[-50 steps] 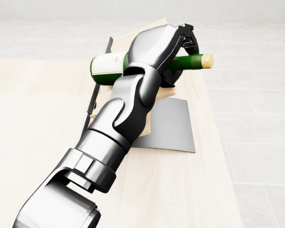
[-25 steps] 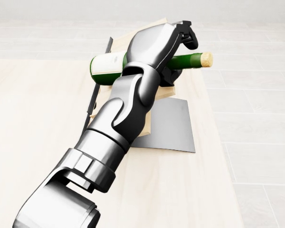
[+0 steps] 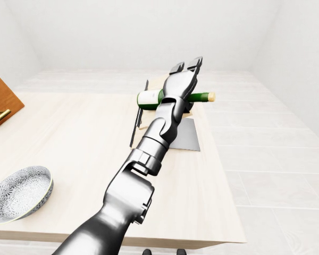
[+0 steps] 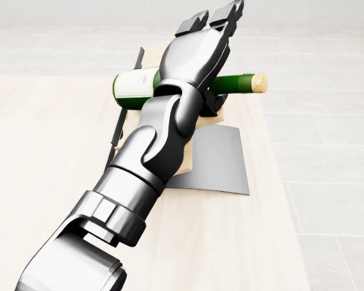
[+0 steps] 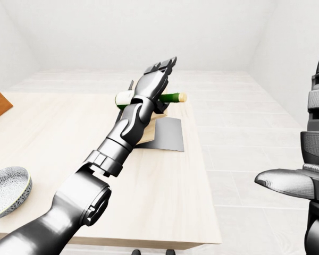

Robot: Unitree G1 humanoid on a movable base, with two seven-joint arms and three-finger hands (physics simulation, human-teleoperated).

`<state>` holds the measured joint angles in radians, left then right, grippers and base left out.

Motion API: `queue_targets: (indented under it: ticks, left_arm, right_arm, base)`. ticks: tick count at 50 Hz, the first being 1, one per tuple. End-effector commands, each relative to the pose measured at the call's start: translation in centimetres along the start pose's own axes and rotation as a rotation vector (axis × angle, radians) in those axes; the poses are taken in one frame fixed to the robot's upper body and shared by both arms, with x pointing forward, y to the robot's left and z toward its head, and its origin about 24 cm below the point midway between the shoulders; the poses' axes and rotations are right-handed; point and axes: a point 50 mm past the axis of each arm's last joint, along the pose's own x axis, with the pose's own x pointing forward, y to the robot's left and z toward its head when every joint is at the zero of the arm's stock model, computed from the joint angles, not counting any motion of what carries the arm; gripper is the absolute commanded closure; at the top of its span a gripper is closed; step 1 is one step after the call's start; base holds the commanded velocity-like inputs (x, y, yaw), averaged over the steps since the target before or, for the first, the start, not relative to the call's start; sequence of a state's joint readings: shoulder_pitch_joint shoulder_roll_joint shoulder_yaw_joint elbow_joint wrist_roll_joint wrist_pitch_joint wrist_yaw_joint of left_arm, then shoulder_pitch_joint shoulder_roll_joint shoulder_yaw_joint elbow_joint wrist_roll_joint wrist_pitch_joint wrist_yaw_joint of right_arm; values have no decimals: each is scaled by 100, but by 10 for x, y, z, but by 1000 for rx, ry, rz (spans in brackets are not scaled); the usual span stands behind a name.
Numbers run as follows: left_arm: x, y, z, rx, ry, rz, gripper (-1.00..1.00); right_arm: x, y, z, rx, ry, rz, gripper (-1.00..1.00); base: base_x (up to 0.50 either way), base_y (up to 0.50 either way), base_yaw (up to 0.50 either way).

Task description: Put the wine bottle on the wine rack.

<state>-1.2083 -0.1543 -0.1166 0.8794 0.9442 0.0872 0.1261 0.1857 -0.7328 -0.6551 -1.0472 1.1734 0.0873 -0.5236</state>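
Fingers (image 4: 225, 12) of the left hand (image 4: 197, 51) stretch out straight and spread above the wine bottle (image 4: 136, 86), no longer curled around it as they were half a second ago. The palm hovers over the bottle's middle, though whether it touches the glass cannot be told from these angles.

The green bottle lies on its side across the wine rack (image 4: 215, 160), label end toward the head view's left, cork-stopped neck (image 4: 239, 83) pointing right. The rack, pale wood with a grey metal foot plate, stands near the right edge of the light wooden table (image 3: 69, 138). A thin dark strip (image 3: 137, 118) runs along the rack's left side.

The left arm (image 3: 149, 154) reaches diagonally up from the lower left of every view. At the table's lower left corner in the left-eye view sits a patterned bowl (image 3: 16, 192), well apart from the rack. A brown wooden cabinet (image 3: 0, 103) shows at the left edge. In the right-eye view, part of the right arm (image 5: 308, 170) hangs at the right border; its hand is visible.
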Motion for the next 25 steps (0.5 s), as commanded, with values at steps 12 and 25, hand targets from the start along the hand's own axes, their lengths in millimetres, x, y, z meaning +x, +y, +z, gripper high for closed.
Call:
queue_targets:
  ticks: [12, 25]
  left_arm:
    - [-4, -7, -1, 22, -4, -40, -73]
    - [-6, -9, 4, 24, -23, -47, -69]
  right_arm:
    - [1, 1, 2, 8, -1, 11, -100]
    - [1, 0, 2, 4, -1, 5, -100]
  base:
    - [0, 0, 0]
    - [0, 0, 0]
